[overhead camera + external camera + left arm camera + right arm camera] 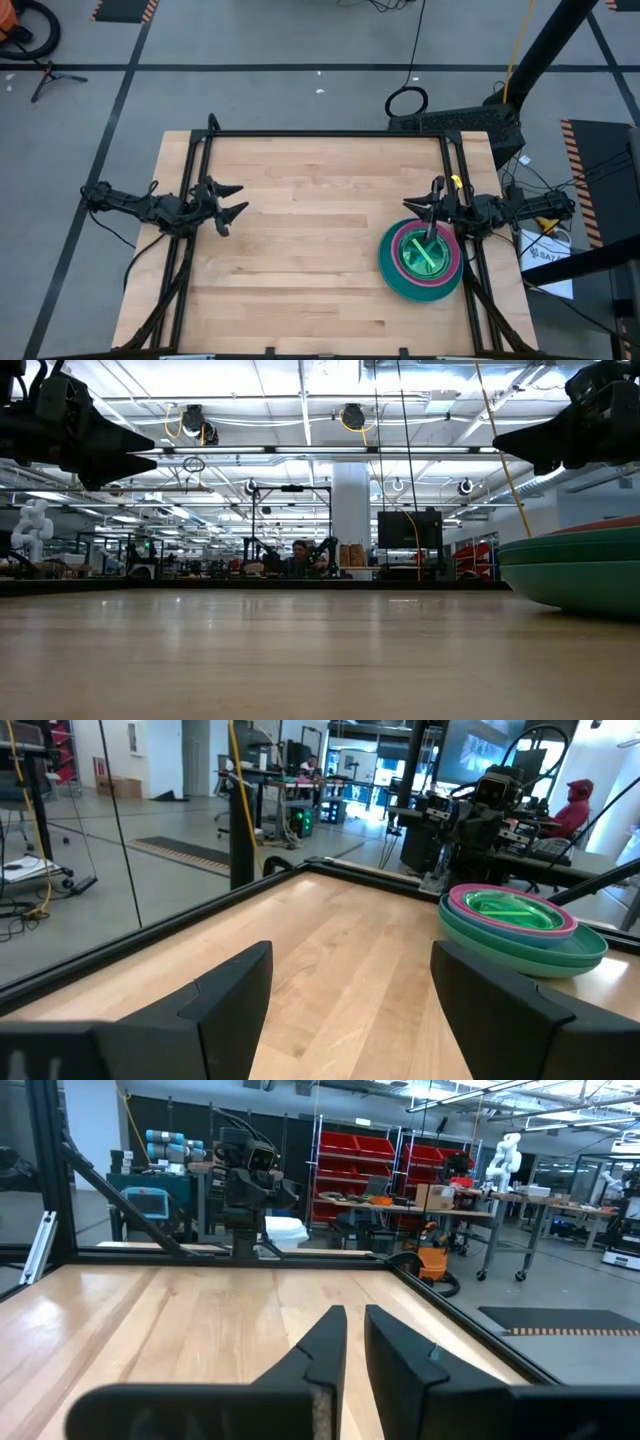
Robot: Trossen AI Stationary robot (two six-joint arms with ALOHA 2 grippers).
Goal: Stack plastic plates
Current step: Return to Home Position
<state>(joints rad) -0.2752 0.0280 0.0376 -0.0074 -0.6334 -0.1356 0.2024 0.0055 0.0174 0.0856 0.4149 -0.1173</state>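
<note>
The plates (421, 260) sit as one nested stack on the right side of the table (300, 260). A teal one lies lowest, with pink rims above it and green on top, so the stacking looks finished. The right gripper (355, 1320) hangs over the stack's far edge, raised clear of it, its fingers almost pressed together with nothing between them. The left gripper (233, 200) waits on the left side, fingers spread and empty, well apart from the stack. Both poses read as parked, which leaves the stack undisturbed.
</note>
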